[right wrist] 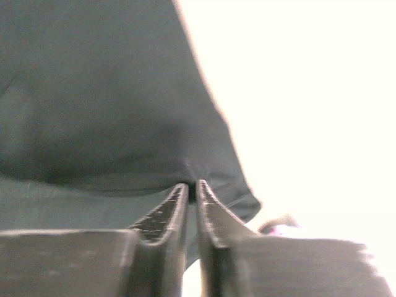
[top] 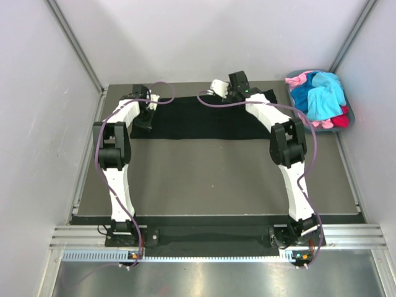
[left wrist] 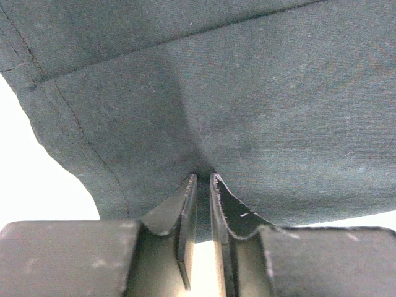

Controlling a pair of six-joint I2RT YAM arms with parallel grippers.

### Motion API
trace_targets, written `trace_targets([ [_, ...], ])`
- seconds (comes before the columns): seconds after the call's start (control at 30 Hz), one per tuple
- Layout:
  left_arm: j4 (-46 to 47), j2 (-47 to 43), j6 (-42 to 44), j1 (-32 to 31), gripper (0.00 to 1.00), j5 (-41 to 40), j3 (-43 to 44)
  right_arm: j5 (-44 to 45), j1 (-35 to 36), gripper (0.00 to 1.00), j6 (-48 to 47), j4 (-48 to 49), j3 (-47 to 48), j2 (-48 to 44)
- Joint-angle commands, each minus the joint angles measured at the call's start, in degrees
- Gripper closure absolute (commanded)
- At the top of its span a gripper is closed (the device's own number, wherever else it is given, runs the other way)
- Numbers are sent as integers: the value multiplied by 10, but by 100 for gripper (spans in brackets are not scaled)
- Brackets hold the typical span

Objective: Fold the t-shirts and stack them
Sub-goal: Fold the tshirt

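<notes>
Top external, edges: table (top: pixel 216 179) is walled on the left, right and far sides; open grey top runs from the arm bases up to the cloth.
Top external, shirt: black t-shirt (top: pixel 198 120) lies as a flat, wide band across the far part of the table, long side left to right, near edge straight.
Top external, left gripper (top: pixel 146 119): at the band's left end, on the cloth.
Top external, right gripper (top: pixel 234 93): at the band's far edge, right of middle.
Top external, surroundings: basket (top: pixel 351 117) in the far right corner, just beside the band's right end, heaped with turquoise t-shirt (top: pixel 325 96), blue t-shirt (top: pixel 301 98), pink t-shirt (top: pixel 299 78) and red t-shirt (top: pixel 339 120); purple cables (top: pixel 167 93) arch over the band's far edge.
Left wrist, fingers: left gripper (left wrist: pixel 202 180) narrow, black cloth pinched between the tips, creases drawn toward them.
Left wrist, cloth: stitched hem at upper left; cloth edge curves away at lower left against bright glare.
Right wrist, fingers: right gripper (right wrist: pixel 190 185) almost together, tips nipping a fold of black cloth.
Right wrist, cloth: blurred, fills the left; its edge slants down to the right, washed-out brightness beyond.
</notes>
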Motion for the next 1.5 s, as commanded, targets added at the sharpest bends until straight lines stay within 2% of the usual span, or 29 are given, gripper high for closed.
trace_targets([
  [0.0, -1, -45, 0, -2, 80, 6, 0, 90, 18, 75, 9, 157, 21, 6],
  [0.07, 2, -55, 7, -2, 77, 13, 0, 126, 18, 69, 18, 204, 4, -16],
  [0.1, 1, -67, 9, -2, 75, 26, 2, 139, 17, 58, 23, 220, -22, -27],
  [0.13, 0, -73, 17, -2, 72, 31, 7, 158, 16, 53, 31, 231, -36, -54],
  [0.23, -22, -90, 58, -2, 69, 57, 18, 173, 4, 41, 68, 222, -72, -102],
  [0.37, -44, -115, 177, -1, 67, 69, -8, 148, -26, 39, 160, 112, -91, -147],
  [0.4, -53, -117, 229, -1, 66, 64, -14, 133, -32, 38, 195, 91, -99, -166],
  [0.5, -88, -110, 310, 1, 66, 33, -25, 61, -52, 38, 222, 34, -141, -195],
  [0.6, -120, -88, 360, 5, 66, 27, -16, 41, -53, 39, 224, -13, -161, -203],
  [0.73, -176, -48, 386, 6, 66, 17, 13, 20, -62, 39, 246, -47, -161, -210],
  [1.1, -155, 0, 390, 6, 65, -3, 29, 17, -62, 39, 245, -59, -189, -237],
  [1.2, -136, 8, 380, 6, 70, -6, 28, 19, -62, 38, 244, -58, -194, -241],
  [1.23, -137, 11, 378, 6, 80, -8, 29, 20, -62, 38, 244, -59, -195, -242],
  [1.37, -140, -3, 369, 7, 100, -2, 12, 21, -68, 39, 241, -58, -194, -236],
  [1.47, -136, -41, 374, 9, 100, 19, -22, 20, -70, 39, 245, -58, -181, -225],
])
